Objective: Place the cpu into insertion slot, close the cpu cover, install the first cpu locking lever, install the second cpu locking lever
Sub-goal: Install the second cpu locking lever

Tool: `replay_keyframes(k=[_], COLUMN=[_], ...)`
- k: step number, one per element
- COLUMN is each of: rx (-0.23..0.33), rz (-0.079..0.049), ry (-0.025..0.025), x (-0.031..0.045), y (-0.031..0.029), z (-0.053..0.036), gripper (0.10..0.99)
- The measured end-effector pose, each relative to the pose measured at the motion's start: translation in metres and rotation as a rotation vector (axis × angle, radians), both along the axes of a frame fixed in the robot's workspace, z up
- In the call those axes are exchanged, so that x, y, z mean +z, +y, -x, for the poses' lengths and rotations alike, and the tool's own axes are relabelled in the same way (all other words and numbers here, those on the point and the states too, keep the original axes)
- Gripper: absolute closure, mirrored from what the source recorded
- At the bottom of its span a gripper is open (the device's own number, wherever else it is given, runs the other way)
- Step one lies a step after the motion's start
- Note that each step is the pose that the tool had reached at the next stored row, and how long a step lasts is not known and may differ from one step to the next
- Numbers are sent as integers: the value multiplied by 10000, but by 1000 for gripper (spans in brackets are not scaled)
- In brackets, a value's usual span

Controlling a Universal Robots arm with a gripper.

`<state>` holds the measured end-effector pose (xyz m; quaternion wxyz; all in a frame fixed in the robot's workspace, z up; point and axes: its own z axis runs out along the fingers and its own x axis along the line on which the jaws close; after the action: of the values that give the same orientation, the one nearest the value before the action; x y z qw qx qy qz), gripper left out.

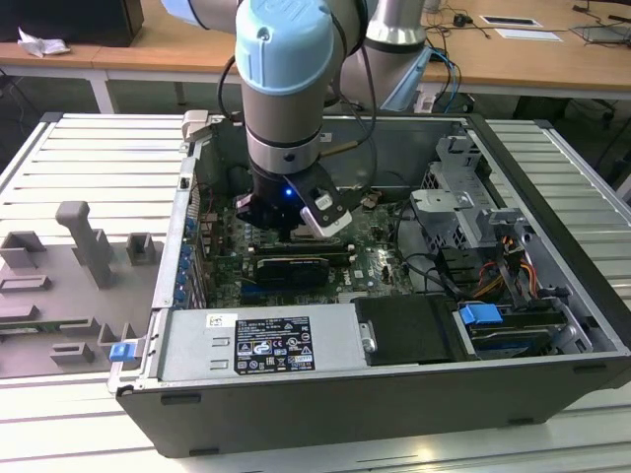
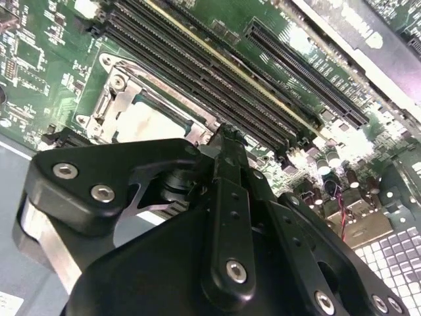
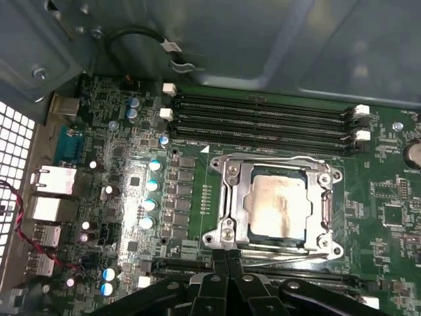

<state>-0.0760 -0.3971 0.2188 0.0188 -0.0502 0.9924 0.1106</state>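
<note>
Black gripper (image 3: 227,260) nearest, jaws together on nothing, tips just beside the cpu cover (image 3: 231,197). Cover down: one thin silver frame with a square window. One pale, flat, square cpu (image 3: 278,205) seated in the insertion slot (image 3: 275,235) beneath. Four long black memory slots (image 3: 263,122) beyond.

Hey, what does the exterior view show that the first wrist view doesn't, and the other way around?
Exterior view: the whole open computer case, its power supply, the grey fixture tray at that view's left, and the arm reaching into the case.

First wrist view: the cpu lying in the insertion slot with the cpu cover down around it, beside the memory slots.

Both: the green motherboard and the tool.
</note>
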Motion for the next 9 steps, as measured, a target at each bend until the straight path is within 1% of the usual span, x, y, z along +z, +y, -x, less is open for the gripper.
replay_keyframes(k=[6, 9], rx=[29, 38], rz=[-187, -258], ry=[-7, -8], x=[-68, -103], y=[1, 0], z=[14, 15], gripper=[980, 980])
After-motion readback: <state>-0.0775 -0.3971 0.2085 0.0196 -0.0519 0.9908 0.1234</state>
